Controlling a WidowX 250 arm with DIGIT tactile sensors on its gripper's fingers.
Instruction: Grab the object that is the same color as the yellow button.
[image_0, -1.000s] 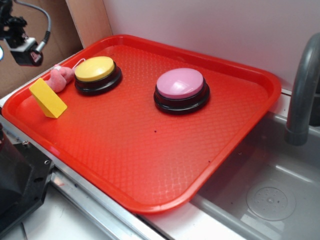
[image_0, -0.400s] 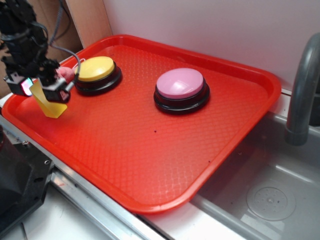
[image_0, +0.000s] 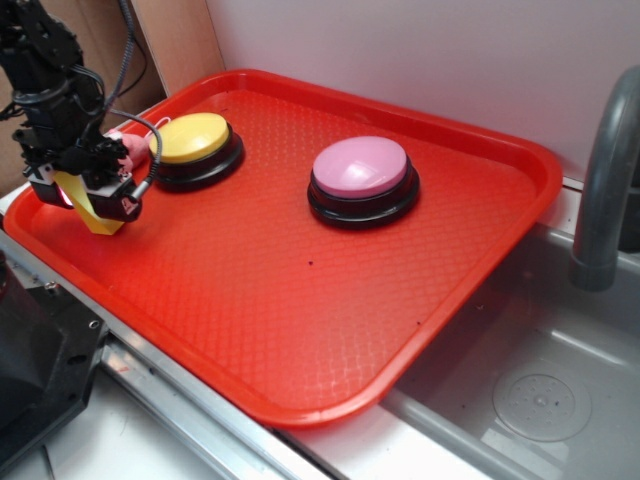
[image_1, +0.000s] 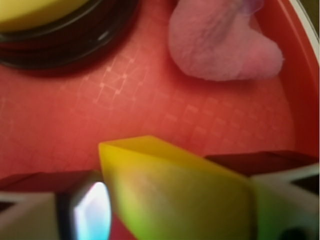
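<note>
Two buttons on red tray (image_0: 470, 250) beside grey sink (image_0: 540, 390); gripper (image_0: 88, 192) fingers straddle yellow block (image_1: 175, 195), grip unclear.

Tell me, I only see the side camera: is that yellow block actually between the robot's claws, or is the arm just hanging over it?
Observer: The wrist camera shows the yellow block sitting between the two fingers of the gripper, one finger on each side.
Operator: Is it squeezed yet?
Observer: I cannot tell; the wrist view is blurred where the fingers meet the block.
Operator: Anything close by that could get in the way?
Observer: The pink plush toy lies just beyond the block near the tray's rim, with bare tray showing between them.
Operator: And the yellow button?
Observer: Its black base fills the wrist view's other top corner, also apart from the block.
</note>
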